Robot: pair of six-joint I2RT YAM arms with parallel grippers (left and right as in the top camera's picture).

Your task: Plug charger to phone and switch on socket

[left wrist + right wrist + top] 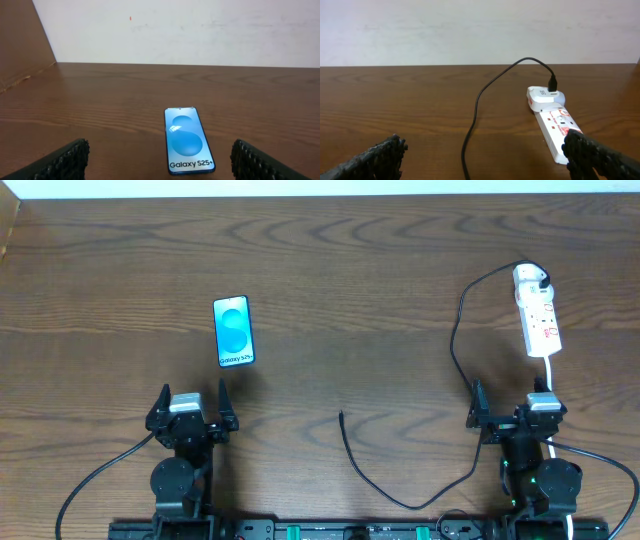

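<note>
With the left gripper (193, 392) and right gripper (511, 390) both wide and empty, the first step seemingly awaited: grasping the charger (344, 428) by its loose tip between them.

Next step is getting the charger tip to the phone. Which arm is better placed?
Probably left. The phone lies just ahead of the open left gripper, and the charger tip lies between the arms. The open right gripper faces the socket.

Dark wooden table (350, 300) backed by a plain white wall (200, 30).
</note>
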